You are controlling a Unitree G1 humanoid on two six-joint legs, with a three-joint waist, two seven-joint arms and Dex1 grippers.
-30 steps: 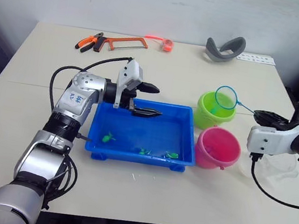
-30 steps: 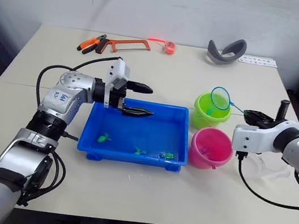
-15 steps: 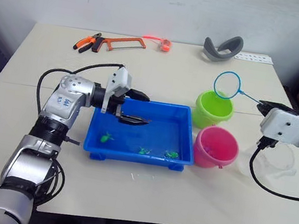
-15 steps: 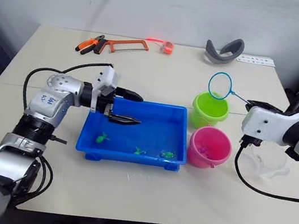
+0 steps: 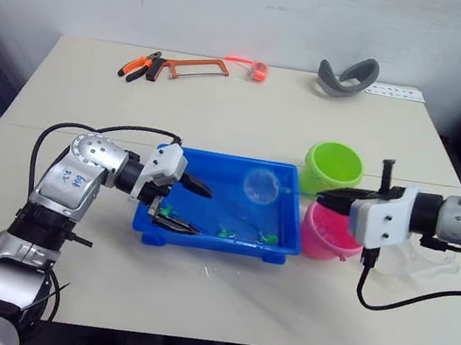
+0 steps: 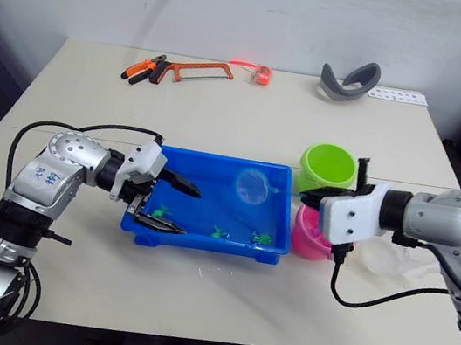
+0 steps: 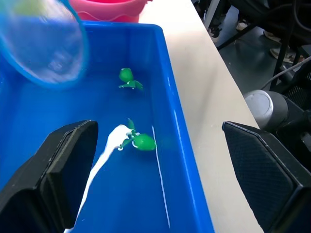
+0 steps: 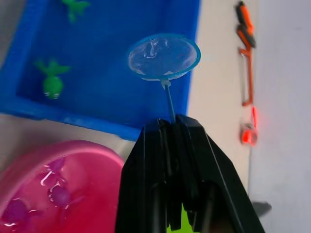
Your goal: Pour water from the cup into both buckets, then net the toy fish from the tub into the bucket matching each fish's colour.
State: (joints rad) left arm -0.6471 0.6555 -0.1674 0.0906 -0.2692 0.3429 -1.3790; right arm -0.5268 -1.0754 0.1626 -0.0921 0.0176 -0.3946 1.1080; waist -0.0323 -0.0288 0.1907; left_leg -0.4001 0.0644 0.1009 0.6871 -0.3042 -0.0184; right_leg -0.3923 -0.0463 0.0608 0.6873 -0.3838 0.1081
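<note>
1. Bright blue and glossy, the shallow rectangular plastic tub (image 5: 202,239) sits mid-tabletop with a raised rim; three tiny green plastic toy fish (image 5: 265,238) lie along its near side in a thin film of water.
2. The small round light-blue net (image 5: 261,186), fine see-through mesh on a thin blue stick, hangs above the tub's far right part, mesh empty.
3. The right end effector (image 8: 170,127) is clamped on the net's stick, its two black fingers pressed together, just over the pink bucket.
4. The small round pink plastic bucket (image 5: 319,234) stands touching or just beside the tub's right end; pink toy fish (image 8: 56,194) lie in the water inside it.
5. The lime-green plastic bucket (image 5: 334,167) of like size stands just behind the pink one.
6. The left end effector (image 5: 182,206) has its black fingers spread wide over the tub's near left corner, holding nothing; one green fish lies between them.
7. Blue handwriting marks the left arm's silver shell; I cannot read it.
8. A clear plastic cup (image 5: 410,260) sits right of the pink bucket, partly behind the right arm.
9. Along the beige tabletop's (image 5: 249,114) far edge: an orange-framed hacksaw (image 5: 197,65), orange-handled pliers (image 5: 138,64), a grey curved band (image 5: 347,75) and a printed white strip, too small to read.
</note>
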